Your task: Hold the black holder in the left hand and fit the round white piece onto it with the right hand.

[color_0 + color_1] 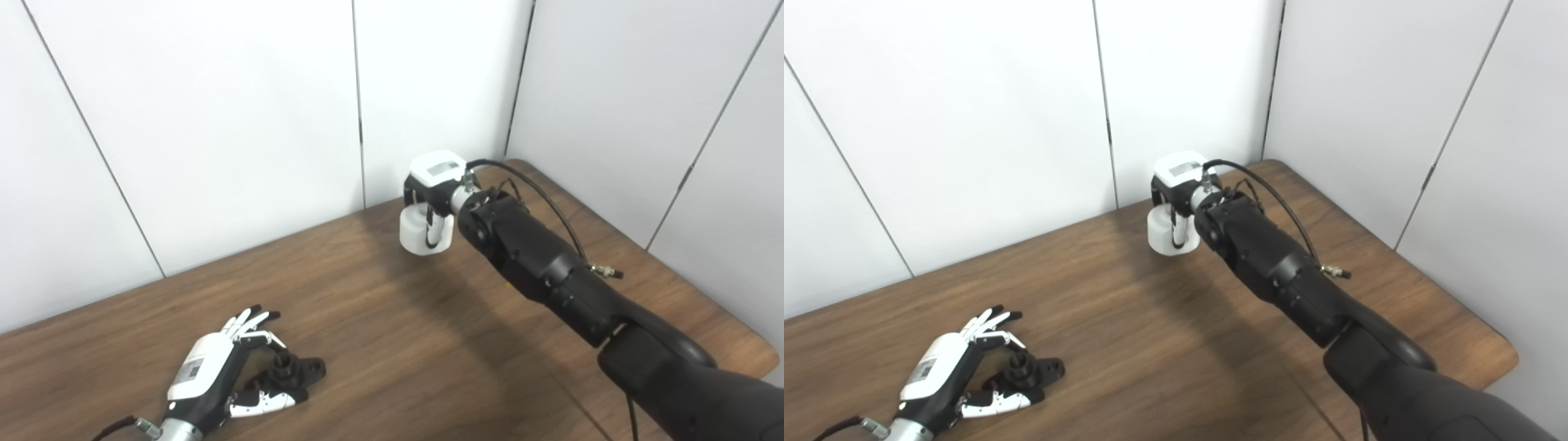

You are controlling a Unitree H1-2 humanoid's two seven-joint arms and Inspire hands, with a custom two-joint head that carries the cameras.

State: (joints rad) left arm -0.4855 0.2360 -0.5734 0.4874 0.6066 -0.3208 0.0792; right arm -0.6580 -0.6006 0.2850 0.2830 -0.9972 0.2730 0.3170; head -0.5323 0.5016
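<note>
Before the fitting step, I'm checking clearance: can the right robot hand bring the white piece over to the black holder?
Probably yes. The right robot hand holds the round white piece above bare table, and nothing lies between it and the black holder at the left robot hand.

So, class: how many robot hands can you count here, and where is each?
2. The left hand is low at the table's near left; the right hand is raised near the far wall.

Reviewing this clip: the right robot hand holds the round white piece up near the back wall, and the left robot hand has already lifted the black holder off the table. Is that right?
One part is wrong. The right robot hand does hold the round white piece near the back wall, but the black holder lies on the table, held between the left robot hand's thumb and finger. The left eye view shows this.
</note>
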